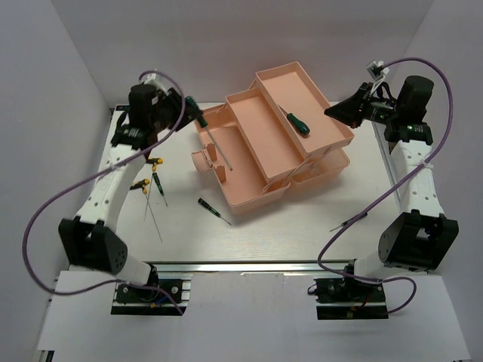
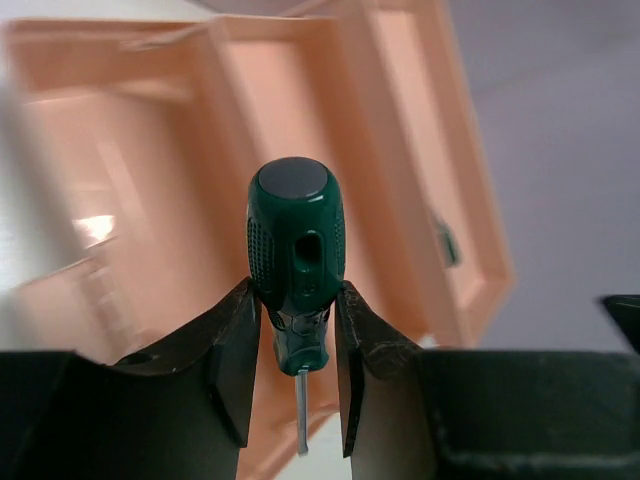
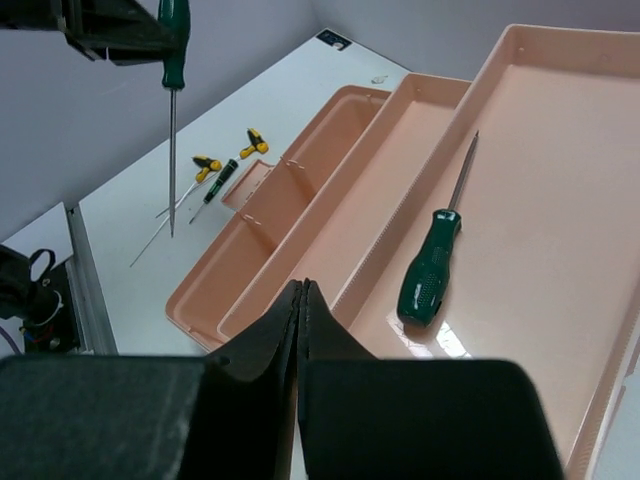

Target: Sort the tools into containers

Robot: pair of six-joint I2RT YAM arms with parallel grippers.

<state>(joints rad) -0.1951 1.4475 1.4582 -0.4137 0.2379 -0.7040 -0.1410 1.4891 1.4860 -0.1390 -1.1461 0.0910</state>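
- The toolbox (image 2: 170, 150) behind the green screwdriver (image 2: 296, 240) is blurred.
- Right wrist view: the top edge cuts its handle (image 3: 173, 40); the right edge cuts the upper tray (image 3: 545, 220).

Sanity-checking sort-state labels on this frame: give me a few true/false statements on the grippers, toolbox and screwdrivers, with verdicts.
1. The left gripper grips a dark green-handled screwdriver with a thin metal shaft. True.
2. The right gripper holds a tool. False: its jaws are shut on nothing.
3. The salmon-pink plastic toolbox is closed. False: its trays are folded out.
4. A second green-handled screwdriver lies in one fold-out tray. True.
5. No tools lie on the white table. False: several do, among them yellow-orange-handled screwdrivers.
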